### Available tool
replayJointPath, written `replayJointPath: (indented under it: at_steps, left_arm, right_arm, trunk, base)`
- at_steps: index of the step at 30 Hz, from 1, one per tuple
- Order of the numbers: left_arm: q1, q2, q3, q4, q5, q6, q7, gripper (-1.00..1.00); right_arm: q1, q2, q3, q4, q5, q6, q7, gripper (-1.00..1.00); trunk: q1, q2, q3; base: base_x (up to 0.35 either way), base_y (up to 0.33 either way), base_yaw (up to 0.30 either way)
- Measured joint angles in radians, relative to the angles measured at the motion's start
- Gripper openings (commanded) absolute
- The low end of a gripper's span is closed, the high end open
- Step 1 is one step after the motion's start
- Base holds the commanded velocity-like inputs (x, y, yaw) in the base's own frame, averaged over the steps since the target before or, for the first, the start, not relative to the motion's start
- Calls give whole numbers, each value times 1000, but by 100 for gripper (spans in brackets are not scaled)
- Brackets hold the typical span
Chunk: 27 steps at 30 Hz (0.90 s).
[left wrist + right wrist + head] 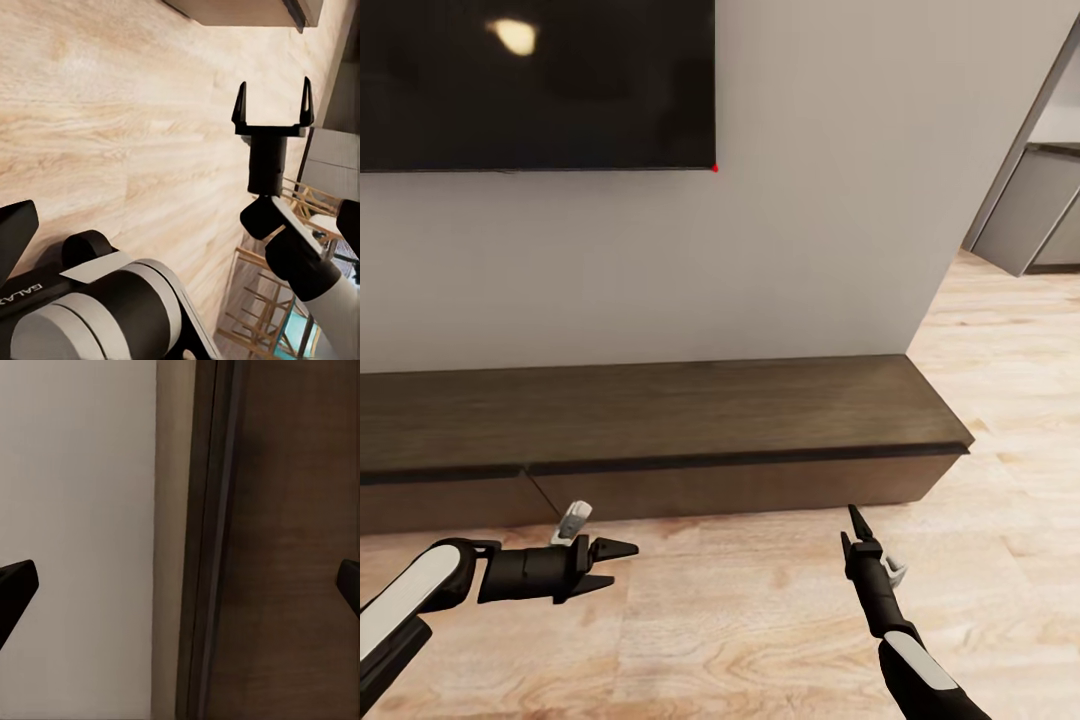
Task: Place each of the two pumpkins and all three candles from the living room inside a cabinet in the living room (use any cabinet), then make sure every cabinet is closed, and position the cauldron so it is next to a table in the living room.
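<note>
Both end effectors hang spread wide and empty over the wood floor [740, 620]: the left end effector [622, 565] at lower left, the right end effector [854, 524] at lower centre-right, only the latter's tips toward the cabinet [660, 420], which spans mid-frame, drawers shut. We judge the right should meet a drawer front squarely, hooking its top edge to pull.

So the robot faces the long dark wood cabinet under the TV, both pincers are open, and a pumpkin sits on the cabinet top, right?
Not quite. The head view shows no pumpkin on the cabinet; its top is bare. The rest holds: the cabinet lies under the TV, and the left pincer and right pincer are open.
</note>
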Motion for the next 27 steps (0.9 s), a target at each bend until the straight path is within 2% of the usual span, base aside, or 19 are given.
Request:
replayJointPath:
  at_steps: [8, 13, 27]
  left_arm:
    - [0, 1, -24, -7, 12, 0, 0, 100]
    - [0, 1, -27, -7, 13, 0, 0, 100]
    - [1, 1, -27, -7, 13, 0, 0, 100]
  right_arm:
    - [0, 0, 7, -4, 6, 0, 29, 100]
    - [0, 0, 11, -4, 6, 0, 50, 100]
    - [0, 0, 12, -5, 12, 0, 53, 100]
  trunk:
    - [31, -56, -25]
    - [50, -91, -41]
    - [104, -189, -85]
  base:
    - [0, 0, 0]
    - [0, 0, 0]
    - [0, 0, 0]
